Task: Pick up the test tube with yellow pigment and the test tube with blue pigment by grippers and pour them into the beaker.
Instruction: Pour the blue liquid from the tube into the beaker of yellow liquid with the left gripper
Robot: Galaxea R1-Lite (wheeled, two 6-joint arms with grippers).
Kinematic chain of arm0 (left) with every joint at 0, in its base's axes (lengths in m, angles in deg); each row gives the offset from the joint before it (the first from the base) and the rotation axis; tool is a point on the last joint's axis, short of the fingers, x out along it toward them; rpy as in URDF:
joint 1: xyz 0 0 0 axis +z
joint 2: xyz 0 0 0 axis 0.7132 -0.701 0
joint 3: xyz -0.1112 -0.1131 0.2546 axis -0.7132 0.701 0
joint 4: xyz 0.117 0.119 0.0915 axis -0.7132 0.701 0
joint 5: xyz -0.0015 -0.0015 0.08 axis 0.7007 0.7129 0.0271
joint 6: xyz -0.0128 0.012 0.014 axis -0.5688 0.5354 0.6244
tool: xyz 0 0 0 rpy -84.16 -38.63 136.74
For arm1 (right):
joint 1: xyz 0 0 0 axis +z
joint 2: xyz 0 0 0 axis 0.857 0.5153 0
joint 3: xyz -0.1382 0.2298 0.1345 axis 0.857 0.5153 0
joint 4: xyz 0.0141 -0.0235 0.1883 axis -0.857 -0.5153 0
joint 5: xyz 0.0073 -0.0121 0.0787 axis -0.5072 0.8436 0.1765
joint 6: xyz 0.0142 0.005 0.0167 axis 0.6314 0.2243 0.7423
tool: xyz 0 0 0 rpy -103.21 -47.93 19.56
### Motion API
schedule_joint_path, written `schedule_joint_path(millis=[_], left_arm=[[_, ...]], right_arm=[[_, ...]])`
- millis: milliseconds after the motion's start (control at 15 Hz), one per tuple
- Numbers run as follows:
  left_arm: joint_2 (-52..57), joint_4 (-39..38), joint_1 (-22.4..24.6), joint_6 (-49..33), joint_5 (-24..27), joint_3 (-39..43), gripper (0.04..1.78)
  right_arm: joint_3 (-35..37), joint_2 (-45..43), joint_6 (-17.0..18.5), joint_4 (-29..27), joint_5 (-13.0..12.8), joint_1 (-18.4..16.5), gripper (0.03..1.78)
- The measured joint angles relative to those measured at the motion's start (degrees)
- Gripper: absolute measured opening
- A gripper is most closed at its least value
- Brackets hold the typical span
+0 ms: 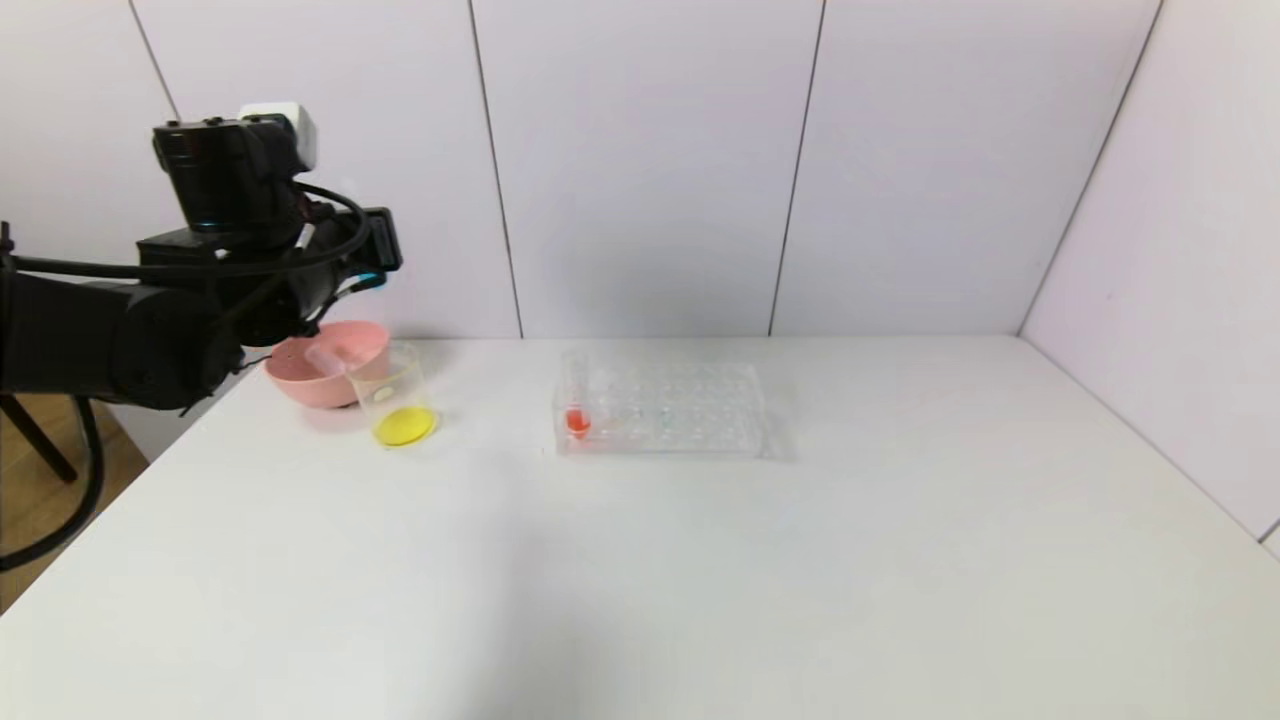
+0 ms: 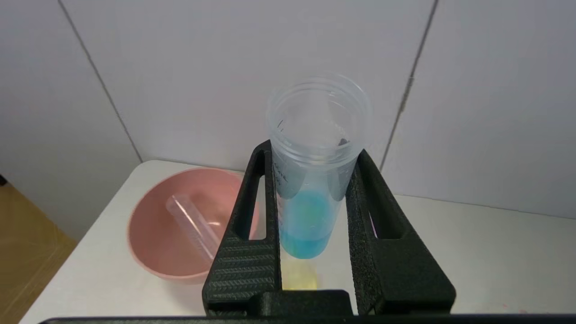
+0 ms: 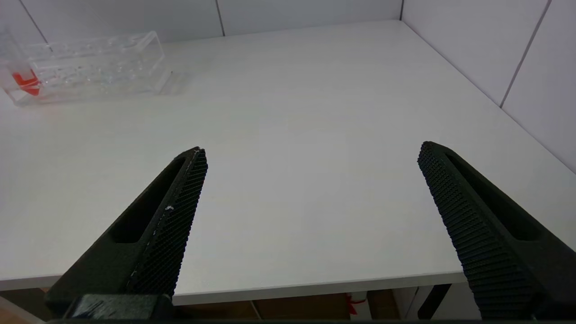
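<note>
Blue-pigment tube (image 2: 310, 198) clamped between left tool (image 2: 315, 180) fingers, above beaker (image 1: 397, 392), right tool (image 3: 310, 180) wide open, empty.

On my table (image 1: 700, 560), the beaker (image 1: 398, 400) stands at the far left, touching the bowl (image 1: 325, 368) just behind it to the left. An emptied tube (image 2: 191, 220) lies tilted in the bowl. My left gripper (image 2: 315, 180) hangs above the beaker, clamping the test tube with blue pigment (image 2: 310, 189). The rack (image 1: 660, 408) sits well to the right of the beaker, one tube (image 1: 577, 400) upright at its left end. My right gripper (image 3: 310, 180), spread wide, is over the near right edge
</note>
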Motion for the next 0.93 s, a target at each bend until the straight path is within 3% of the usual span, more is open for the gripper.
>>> schedule_joint_path(millis=[400,800,933], left_arm=[[1.60,0.06,10.36,0.05,6.39,3.90,0.44],[2.65,0.49,12.90,0.13,7.46,5.17,0.44],[2.80,0.35,14.13,0.13,10.06,5.92,0.44]], right_arm=[[0.00,0.00,0.00,-0.02,0.00,0.02,1.71],[0.00,0.00,0.00,-0.02,0.00,0.02,1.71],[0.00,0.00,0.00,-0.02,0.00,0.02,1.71]])
